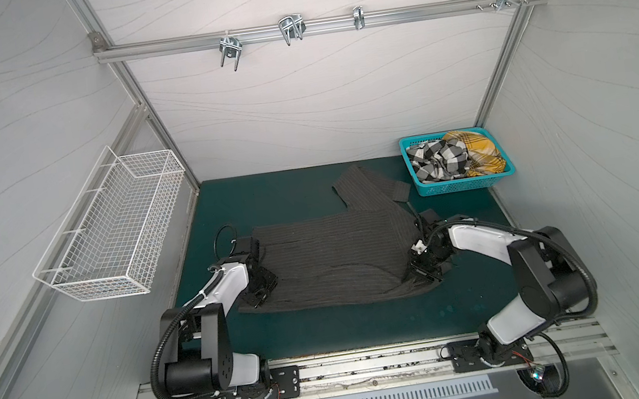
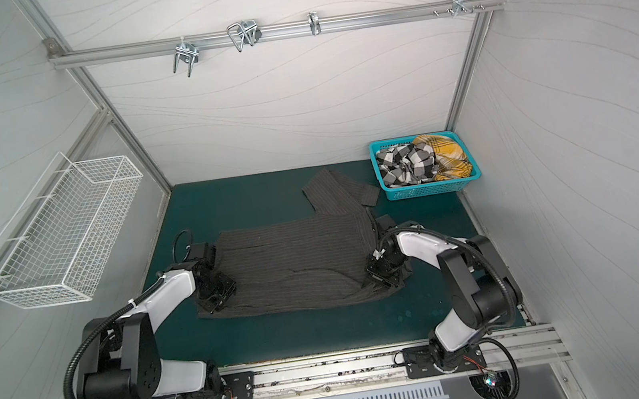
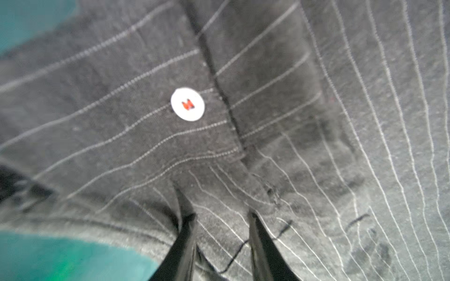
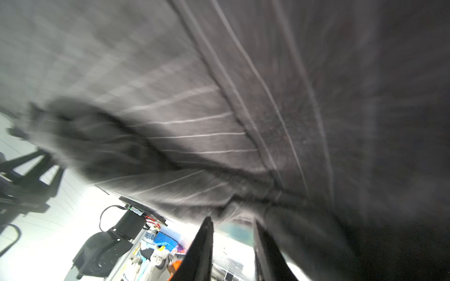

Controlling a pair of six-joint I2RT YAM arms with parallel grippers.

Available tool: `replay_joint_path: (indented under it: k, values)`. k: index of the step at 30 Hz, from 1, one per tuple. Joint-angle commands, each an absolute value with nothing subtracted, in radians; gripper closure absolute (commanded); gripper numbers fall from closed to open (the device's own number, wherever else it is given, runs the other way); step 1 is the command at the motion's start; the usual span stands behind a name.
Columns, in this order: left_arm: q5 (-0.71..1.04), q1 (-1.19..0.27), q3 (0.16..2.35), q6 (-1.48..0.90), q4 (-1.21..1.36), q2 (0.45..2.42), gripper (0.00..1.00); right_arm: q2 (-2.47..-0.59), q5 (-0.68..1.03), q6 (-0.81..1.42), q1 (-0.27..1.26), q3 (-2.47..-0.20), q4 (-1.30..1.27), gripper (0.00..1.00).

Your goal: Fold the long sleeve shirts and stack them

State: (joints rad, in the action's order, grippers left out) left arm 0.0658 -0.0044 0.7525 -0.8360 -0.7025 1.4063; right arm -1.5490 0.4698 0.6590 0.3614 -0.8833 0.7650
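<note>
A dark charcoal pinstriped shirt (image 1: 337, 252) (image 2: 296, 262) lies spread across the green mat (image 1: 326, 325), one sleeve (image 1: 367, 190) angled toward the back. My left gripper (image 1: 257, 299) (image 3: 220, 216) sits on the shirt's left edge, open, with flat cloth between its fingertips and a white button (image 3: 187, 104) ahead. My right gripper (image 1: 424, 275) (image 4: 232, 221) is at the shirt's right edge, jaws apart, with blurred cloth (image 4: 170, 97) draped across its tips. A black-and-white check shirt (image 1: 438, 161) and a mustard plaid shirt (image 1: 475, 150) lie crumpled in the basket.
The teal plastic basket (image 1: 454, 187) stands at the mat's back right corner, close to the sleeve. A white wire basket (image 1: 116, 231) hangs on the left wall. Metal hooks (image 1: 289, 30) sit on a rail on the back wall.
</note>
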Motion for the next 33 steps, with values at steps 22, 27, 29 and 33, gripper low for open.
replay_joint_path:
  k: [22,27,29,33]
  values:
    - [-0.074,0.068,1.873,-0.33,-0.916,2.174,0.41,-1.783,0.333,0.559,0.202,-1.594,0.879,0.42]
    - [-0.066,0.082,1.924,-0.303,-0.926,2.255,0.46,-1.76,0.351,0.565,0.201,-1.511,0.85,0.42]
    - [-0.051,0.089,1.931,-0.305,-0.918,2.277,0.48,-1.757,0.359,0.574,0.204,-1.487,0.837,0.43]
    - [-0.016,0.088,1.955,-0.305,-0.916,2.321,0.55,-1.771,0.367,0.575,0.203,-1.482,0.834,0.44]
